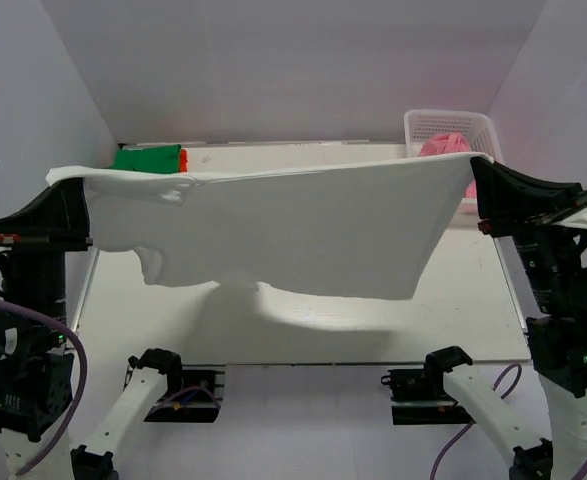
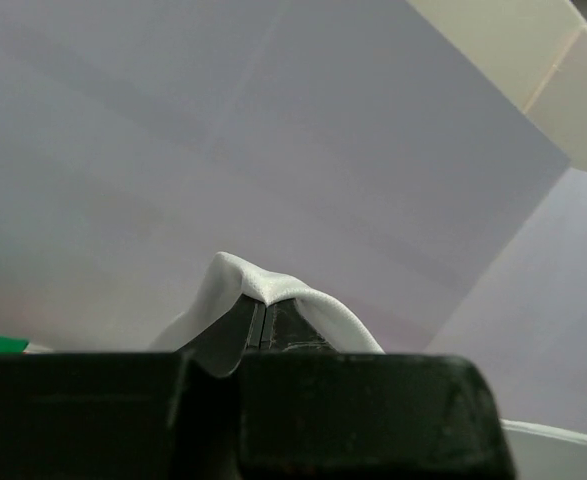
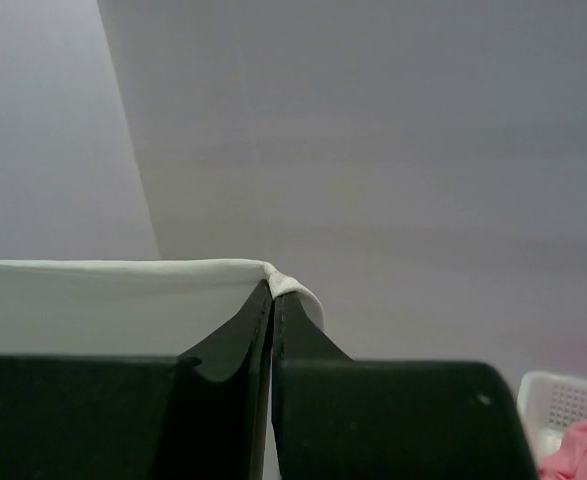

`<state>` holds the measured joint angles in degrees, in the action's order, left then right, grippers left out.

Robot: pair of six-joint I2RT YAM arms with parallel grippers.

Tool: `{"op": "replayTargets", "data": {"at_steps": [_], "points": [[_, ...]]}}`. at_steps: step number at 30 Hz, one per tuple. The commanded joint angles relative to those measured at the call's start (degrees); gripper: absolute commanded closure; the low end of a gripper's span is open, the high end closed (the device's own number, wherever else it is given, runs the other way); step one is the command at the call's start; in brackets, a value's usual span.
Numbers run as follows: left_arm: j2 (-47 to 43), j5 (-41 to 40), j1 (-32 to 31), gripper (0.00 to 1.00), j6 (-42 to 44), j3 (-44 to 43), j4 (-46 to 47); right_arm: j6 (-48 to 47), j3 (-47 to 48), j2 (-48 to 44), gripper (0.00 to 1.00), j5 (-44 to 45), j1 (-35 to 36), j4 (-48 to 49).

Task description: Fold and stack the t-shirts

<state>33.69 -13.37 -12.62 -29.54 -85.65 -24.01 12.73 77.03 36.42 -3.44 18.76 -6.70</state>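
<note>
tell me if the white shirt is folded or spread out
Spread out. The white t-shirt hangs stretched in the air between the left gripper and right gripper, each shut on a corner, unfolded.

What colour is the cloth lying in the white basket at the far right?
The cloth is pink; the top external view shows it best.

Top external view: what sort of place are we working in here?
Probably an enclosed lab test cell, not a home: plain white walls box in the table, the left gripper and right gripper stretch a white t-shirt between them, and a white basket holds a pink garment.
</note>
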Motion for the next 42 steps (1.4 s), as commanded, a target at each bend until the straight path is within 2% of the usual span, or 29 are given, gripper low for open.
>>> {"op": "replayTargets", "data": {"at_steps": [1, 9, 11, 13, 14, 17, 18, 21, 23, 25, 26, 27, 28, 29, 30, 31, 32, 35, 42], "points": [[-1.61, 4.83, -0.03, 1.00, 1.77, -2.95, -1.39, -1.92, 1.72, -0.13, 1.00, 1.58, -0.31, -0.24], [8.66, 3.79, -0.03, 1.00, 1.15, 4.07, 3.88, -2.27, -5.48, 7.42, 1.00, 12.82, -0.31, 3.97], [14.36, 2.47, -0.03, 1.00, 0.54, 5.66, 5.46, -2.01, -7.15, 13.03, 1.00, 16.95, -0.48, 5.81], [19.45, 1.42, -0.03, 1.00, 0.54, 6.28, 6.17, -1.22, -8.56, 18.05, 1.00, 18.20, -0.39, 8.69], [25.05, 0.80, -0.03, 1.00, 0.01, 6.80, 6.69, -0.87, -9.09, 23.64, 1.00, 19.17, -0.66, 9.24], [33.78, -1.65, -0.03, 1.00, -1.57, 8.12, 7.22, 1.58, -11.20, 29.74, 1.00, 18.82, -1.18, 12.49], [39.99, -3.06, -0.03, 1.00, -2.44, 8.13, 7.22, 1.77, -10.86, 36.80, 1.00, 17.69, -1.27, 12.76], [49.77, -6.49, 0.58, 1.00, -3.50, 6.81, 7.83, 4.49, -7.88, 49.39, 1.00, 15.06, -2.59, 13.11], [60.14, -6.50, 1.20, 1.00, -3.51, 3.92, 9.14, 6.24, -4.46, 57.33, 1.00, 14.96, -3.64, 12.86], [67.61, -5.19, 1.81, 0.80, -4.03, -2.90, 8.02, 7.56, 1.17, 67.85, 1.00, 14.08, -4.61, 12.15], [75.04, -4.57, 2.51, 0.66, -4.03, -5.82, 7.49, 8.01, 5.97, 70.34, 1.00, 13.73, -5.31, 9.02], [78.51, -4.04, 3.04, 0.40, -4.03, -12.11, 5.31, 7.92, 11.33, 77.24, 0.91, 11.72, -5.66, 7.42], [81.68, -3.51, 3.04, 0.31, -3.51, -15.57, 3.98, 7.75, 13.82, 78.96, 0.80, 10.92, -6.02, 6.79], [84.67, -3.51, 3.65, 0.19, -3.51, -19.08, 2.14, 7.40, 17.24, 80.28, 0.55, 8.39, -6.37, 2.87], [89.48, -2.73, 3.66, 0.00, -2.90, -22.43, -1.79, 6.26, 18.66, 81.69, 0.34, 7.67, -6.28, 2.75], [91.10, -2.02, 3.66, 0.00, -2.28, -27.68, -3.22, 5.64, 18.59, 81.61, 0.13, 7.05, -6.20, 3.61], [91.90, -2.02, 3.66, 0.00, -1.67, -29.04, -4.11, 5.29, 16.76, 81.26, 0.10, 6.00, -5.93, 4.32], [90.16, 0.62, 3.66, 0.00, -0.34, -26.78, -2.63, 4.15, 12.36, 76.89, 0.10, 4.41, -5.76, 7.74], [76.45, 2.03, 2.34, 0.00, 0.27, -4.20, 1.95, 4.58, -1.26, 67.91, 0.10, 3.97, -4.26, 10.39]]}}
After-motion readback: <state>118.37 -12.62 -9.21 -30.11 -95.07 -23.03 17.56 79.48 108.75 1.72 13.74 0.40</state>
